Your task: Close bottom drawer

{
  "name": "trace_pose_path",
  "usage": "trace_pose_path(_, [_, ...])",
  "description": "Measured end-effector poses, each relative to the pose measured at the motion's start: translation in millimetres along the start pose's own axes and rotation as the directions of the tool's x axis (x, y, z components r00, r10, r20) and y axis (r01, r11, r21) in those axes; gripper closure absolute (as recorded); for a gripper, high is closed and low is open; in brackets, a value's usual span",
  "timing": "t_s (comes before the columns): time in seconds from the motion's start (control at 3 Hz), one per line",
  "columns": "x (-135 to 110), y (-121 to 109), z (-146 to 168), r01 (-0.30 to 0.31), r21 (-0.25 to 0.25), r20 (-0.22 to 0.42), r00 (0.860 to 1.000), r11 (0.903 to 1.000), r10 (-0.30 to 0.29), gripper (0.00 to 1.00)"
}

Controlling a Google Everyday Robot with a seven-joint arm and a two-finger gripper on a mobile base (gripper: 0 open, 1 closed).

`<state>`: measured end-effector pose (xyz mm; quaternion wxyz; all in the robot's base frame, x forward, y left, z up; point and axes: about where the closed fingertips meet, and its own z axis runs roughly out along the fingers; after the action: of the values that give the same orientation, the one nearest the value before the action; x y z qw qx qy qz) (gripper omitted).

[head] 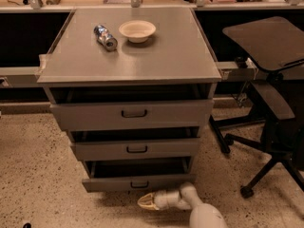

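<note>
Bottom drawer (137,182) stood open.
Gripper (146,201) sat low at its 6 o'clock; pinched shut.

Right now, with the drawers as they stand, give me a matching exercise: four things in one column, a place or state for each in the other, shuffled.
Things:
1. bottom drawer
2. bowl
3. can
4. gripper

Places or states:
A. lying on its side on top of the cabinet
B. low, just in front of the cabinet's base
C. pulled partly out
D. standing upright, pale, beside the can

Pairs: 1-C, 2-D, 3-A, 4-B.
</note>
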<state>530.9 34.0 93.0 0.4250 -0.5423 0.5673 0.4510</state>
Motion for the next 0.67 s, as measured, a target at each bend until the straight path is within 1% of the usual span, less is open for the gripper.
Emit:
trace_pose_path(0.33, [1.2, -14.7, -3.9, 0.014, 0.048, -0.016, 1.000, 0.9988, -0.014, 1.00])
trace_pose_path(0.67, [-2.3, -37.3, -12.7, 0.065, 0.106, -0.031, 0.998, 0.9923, -0.062, 1.00])
